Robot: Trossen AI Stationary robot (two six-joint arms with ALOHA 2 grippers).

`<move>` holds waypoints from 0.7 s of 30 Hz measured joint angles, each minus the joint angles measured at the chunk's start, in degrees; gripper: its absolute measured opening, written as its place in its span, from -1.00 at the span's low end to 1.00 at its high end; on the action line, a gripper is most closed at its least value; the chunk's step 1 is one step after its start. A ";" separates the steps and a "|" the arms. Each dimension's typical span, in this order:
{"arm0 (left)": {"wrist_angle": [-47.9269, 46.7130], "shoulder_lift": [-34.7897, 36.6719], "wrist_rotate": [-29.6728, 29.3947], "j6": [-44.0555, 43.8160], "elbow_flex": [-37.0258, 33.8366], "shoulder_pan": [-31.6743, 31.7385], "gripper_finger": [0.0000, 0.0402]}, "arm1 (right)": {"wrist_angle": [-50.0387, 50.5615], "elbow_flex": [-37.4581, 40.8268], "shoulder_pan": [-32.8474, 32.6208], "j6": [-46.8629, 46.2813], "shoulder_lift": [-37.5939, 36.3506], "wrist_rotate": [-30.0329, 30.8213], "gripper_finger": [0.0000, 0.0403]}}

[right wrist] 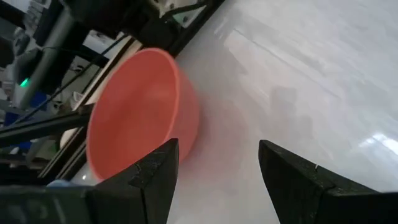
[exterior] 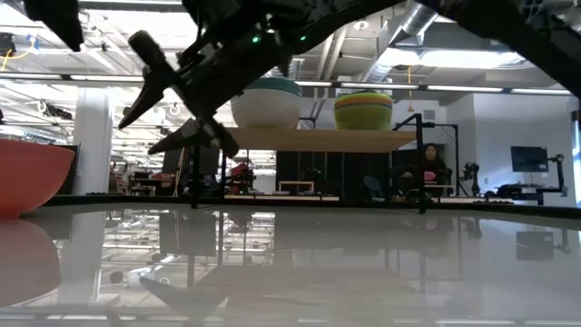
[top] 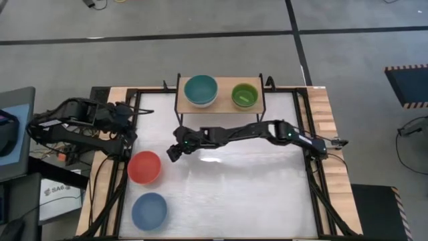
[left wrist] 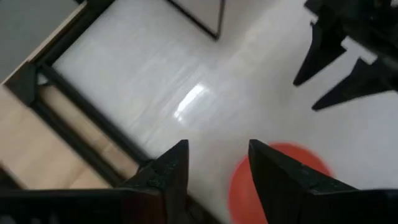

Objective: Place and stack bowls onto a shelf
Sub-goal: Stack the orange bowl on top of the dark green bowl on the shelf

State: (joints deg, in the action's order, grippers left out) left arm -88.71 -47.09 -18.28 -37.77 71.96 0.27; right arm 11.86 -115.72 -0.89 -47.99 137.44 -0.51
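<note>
The shelf stands at the table's far edge, its wood top on thin black legs. On it sit a teal bowl on a cream one and a green bowl on a yellow one. A red bowl and a blue bowl rest on the table near its left edge. My right gripper is open, above the table just right of the red bowl and pointing at it. My left gripper is open at the table's left edge, with the red bowl below it.
The white tabletop is framed by black rails and wood side strips. The right arm reaches across the table in front of the shelf. The left arm is folded off the left edge. A person sits in the room behind.
</note>
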 joint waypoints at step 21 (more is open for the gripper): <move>-1.31 2.49 0.96 1.54 0.00 0.02 -0.15 | 2.94 -18.64 -1.00 3.78 12.03 -2.45 0.23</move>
State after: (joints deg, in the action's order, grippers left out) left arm -90.02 -44.60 -17.32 -36.23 71.96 0.30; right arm 14.80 -134.37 -1.89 -44.21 149.47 -2.96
